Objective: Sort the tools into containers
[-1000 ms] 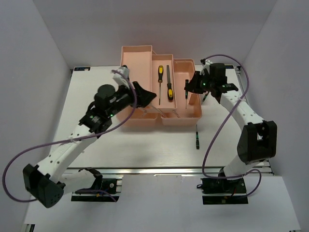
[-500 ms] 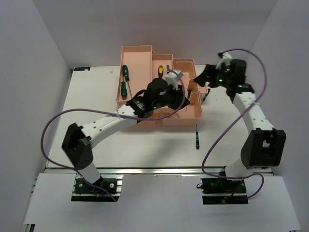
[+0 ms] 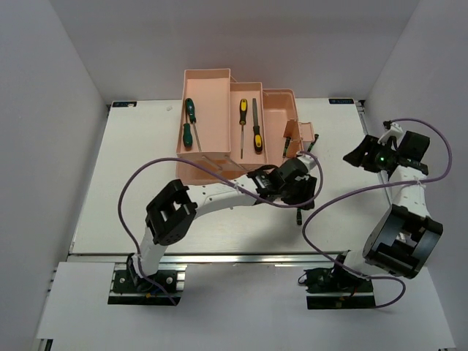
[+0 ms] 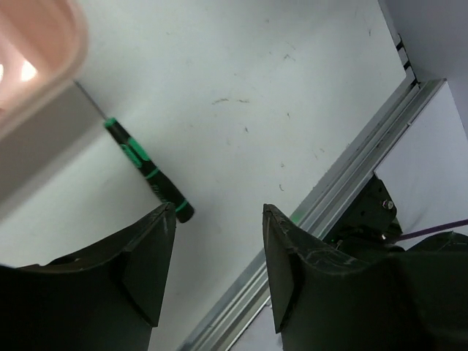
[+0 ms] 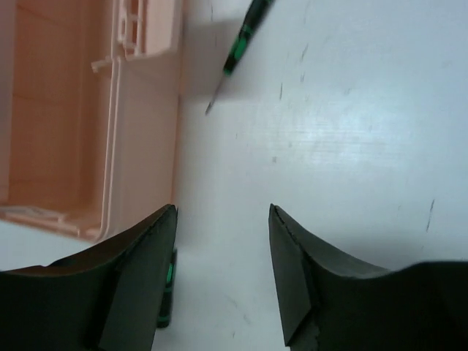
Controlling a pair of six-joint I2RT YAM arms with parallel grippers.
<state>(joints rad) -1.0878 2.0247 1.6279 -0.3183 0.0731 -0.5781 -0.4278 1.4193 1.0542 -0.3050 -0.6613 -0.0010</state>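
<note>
Bright, even light, soft shadows; in left wrist pic toolbox (image 4: 29, 51) corner blurred & blown out.

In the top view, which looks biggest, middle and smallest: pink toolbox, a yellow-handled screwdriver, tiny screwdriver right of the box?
Largest: salmon-pink plastic toolbox.
Then: yellow-and-black-handled screwdriver (both look alike).
Smallest: tiny black-green screwdriver.

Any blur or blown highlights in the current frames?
Left wrist: toolbox corner blown out and soft, green-banded screwdriver fairly sharp. Right wrist: whole frame soft, top screwdriver smeared. Top view: crisp, evenly lit.
</note>
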